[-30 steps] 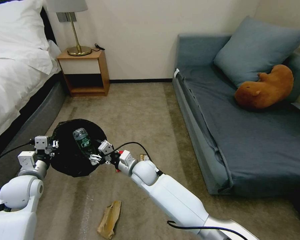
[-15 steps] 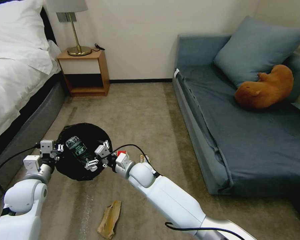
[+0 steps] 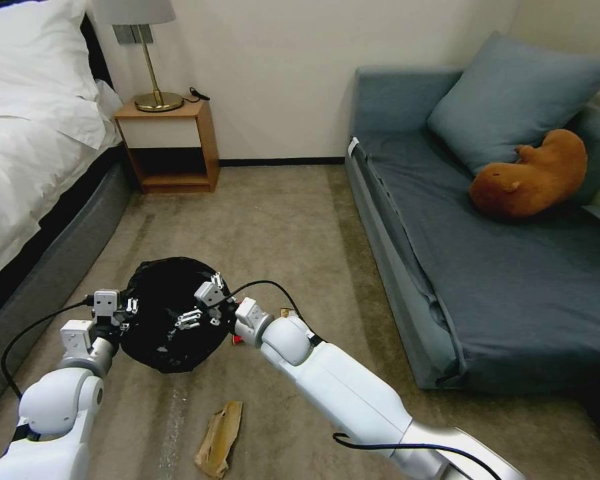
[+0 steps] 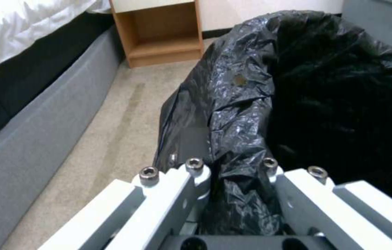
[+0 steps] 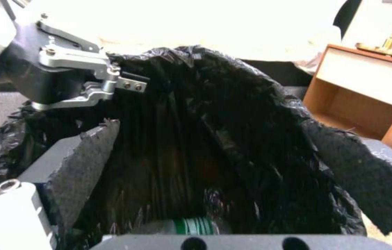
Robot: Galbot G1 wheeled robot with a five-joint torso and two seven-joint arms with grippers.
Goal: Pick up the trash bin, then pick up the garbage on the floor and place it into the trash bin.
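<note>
Bottle (image 5: pixel 190 225) half-buried in trash bin (image 3: pixel 160 320)

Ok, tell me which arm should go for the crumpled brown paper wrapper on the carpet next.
Probably the right. The left gripper is clamped on the rim of the black-bag-lined round trash bin, holding it up. The right gripper hangs open over the bin, empty, so it is free to reach the crumpled brown paper wrapper.

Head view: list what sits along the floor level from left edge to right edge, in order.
Bed → left gripper, clamped on the rim of the trash bin → right gripper, open above the bin's mouth → blue sofa.
</note>
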